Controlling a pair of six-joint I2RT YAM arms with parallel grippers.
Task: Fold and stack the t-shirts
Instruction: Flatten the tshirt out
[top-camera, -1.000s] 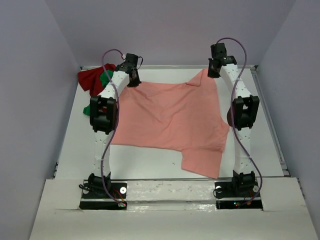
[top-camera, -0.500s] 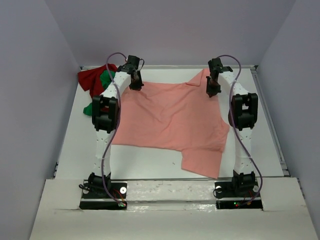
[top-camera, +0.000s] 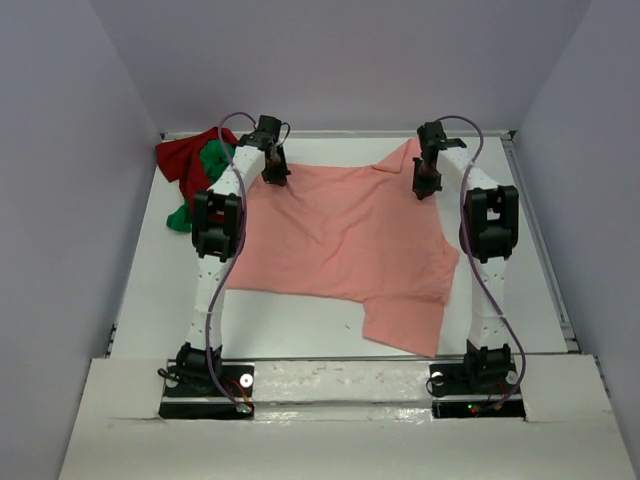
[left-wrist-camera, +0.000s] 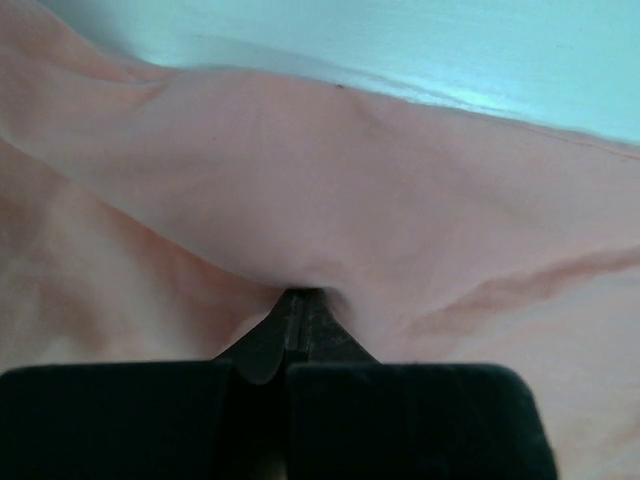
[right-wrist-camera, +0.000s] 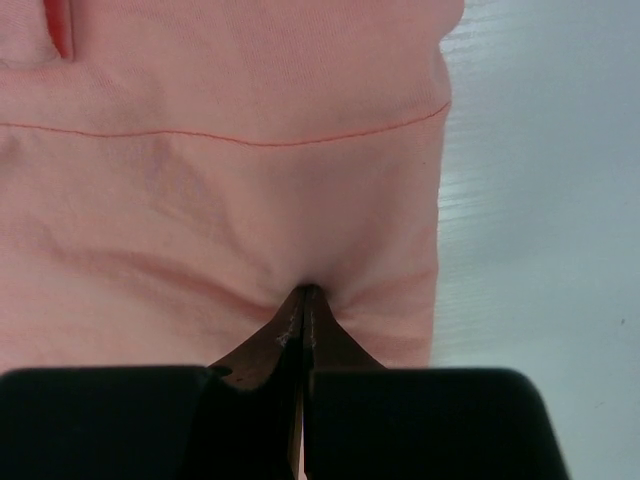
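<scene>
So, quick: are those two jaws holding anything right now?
The left gripper: jaws shut, pinching the salmon-pink t-shirt.
The right gripper: jaws shut, pinching that same t-shirt.

Large pink shirt (top-camera: 340, 245) spread wide, lightly rumpled (one sleeve toward the near edge), red shirt (top-camera: 178, 160) and green shirt (top-camera: 212, 157) bunched together far left

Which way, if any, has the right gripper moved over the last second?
Yes: the right gripper shifted down the view, away from the white table's back edge.
</scene>
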